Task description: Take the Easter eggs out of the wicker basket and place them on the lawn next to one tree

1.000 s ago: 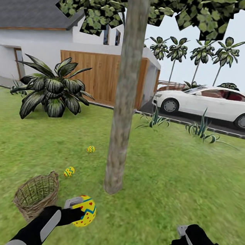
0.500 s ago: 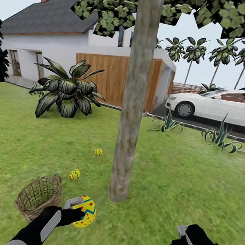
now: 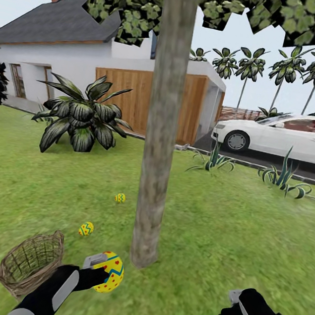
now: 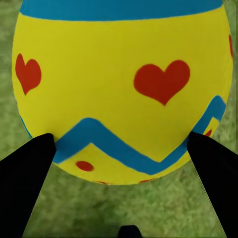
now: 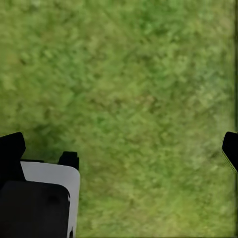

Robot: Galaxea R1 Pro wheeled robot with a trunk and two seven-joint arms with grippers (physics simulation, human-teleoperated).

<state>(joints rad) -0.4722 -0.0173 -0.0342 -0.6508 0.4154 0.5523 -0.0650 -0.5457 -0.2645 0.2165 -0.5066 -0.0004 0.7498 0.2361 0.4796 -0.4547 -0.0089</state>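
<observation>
My left gripper point(image 3: 103, 273) is shut on a yellow Easter egg point(image 3: 110, 271) with red hearts and a blue zigzag, held low over the lawn point(image 3: 216, 236) just left of the tree point(image 3: 161, 128). The left wrist view shows that egg point(image 4: 121, 89) close up between the two dark fingers point(image 4: 25, 173). Two more eggs lie on the grass left of the trunk, one nearer point(image 3: 86, 228) and one farther point(image 3: 120, 198). The wicker basket point(image 3: 30, 261) stands upright at lower left, its inside looking empty. My right gripper point(image 3: 230, 308) hangs open over bare grass point(image 5: 129, 99).
A large spiky plant point(image 3: 80, 116) stands at mid-left, with smaller spiky plants point(image 3: 212, 161) by the kerb. Behind are the white house point(image 3: 66, 59) with a wooden garage door, a white car point(image 3: 286, 135) on the driveway and palms. Open grass spreads right of the trunk.
The whole view has shifted as the camera moved; the trunk and basket now sit further left in the picture. Both grippers and the held egg keep their places in the view.
</observation>
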